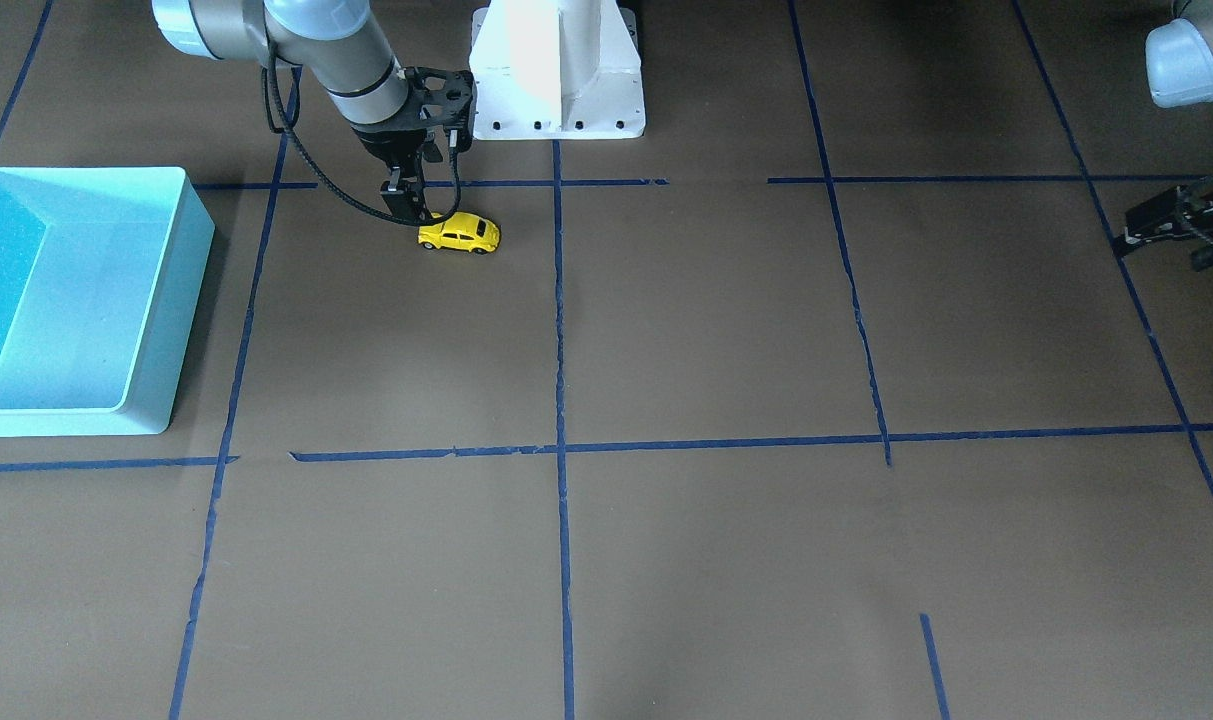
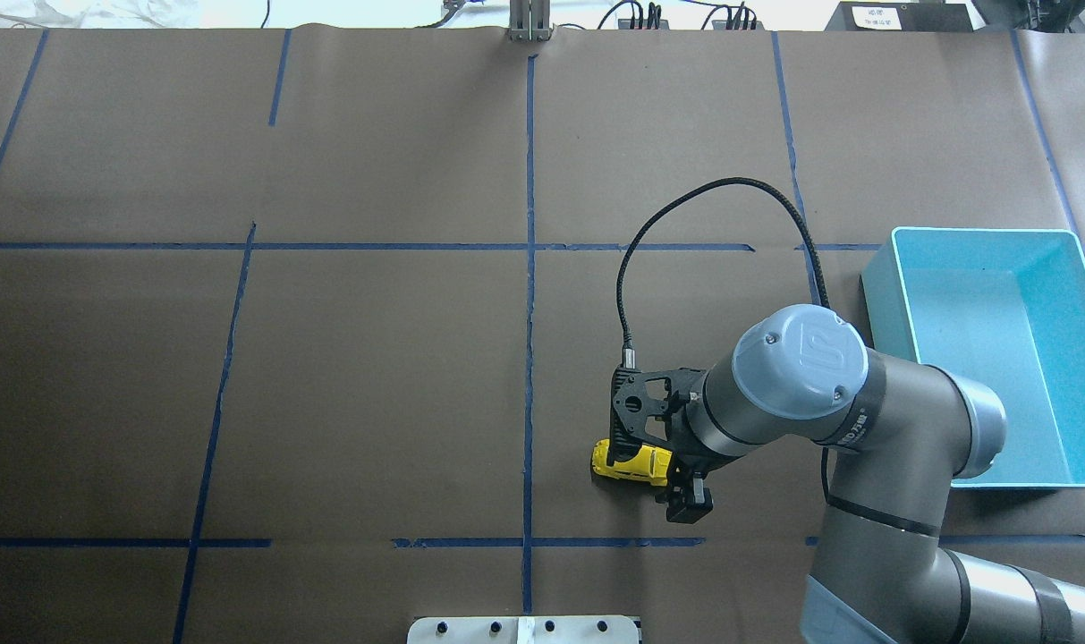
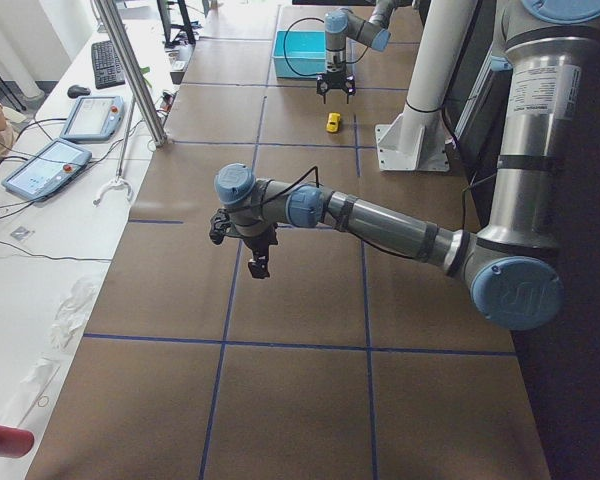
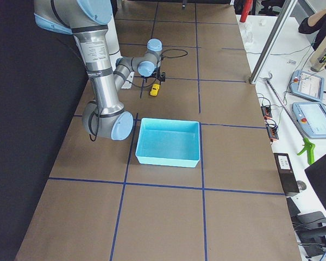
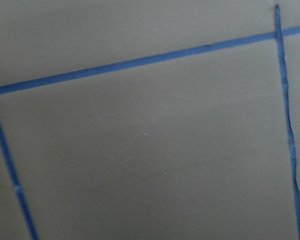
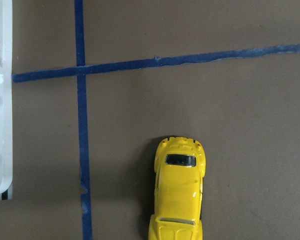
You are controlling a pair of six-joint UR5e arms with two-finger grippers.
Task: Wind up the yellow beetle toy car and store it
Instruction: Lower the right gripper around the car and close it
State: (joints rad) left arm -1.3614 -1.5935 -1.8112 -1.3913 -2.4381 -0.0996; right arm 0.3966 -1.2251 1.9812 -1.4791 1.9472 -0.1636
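The yellow beetle toy car [image 1: 458, 233] stands on its wheels on the brown table, close to the robot's base. It also shows in the overhead view [image 2: 630, 462], the right wrist view [image 6: 179, 197] and the right side view [image 4: 154, 89]. My right gripper [image 1: 416, 198] hangs just above one end of the car with its jaws apart, holding nothing; one finger [image 2: 690, 505] shows beside the car. My left gripper [image 1: 1161, 232] hovers over bare table far from the car and looks open and empty.
The light blue bin [image 1: 181, 300] stands open and empty on my right side, also in the overhead view [image 2: 877, 286]. The white base pedestal [image 1: 556, 90] stands just behind the car. Blue tape lines cross the table.
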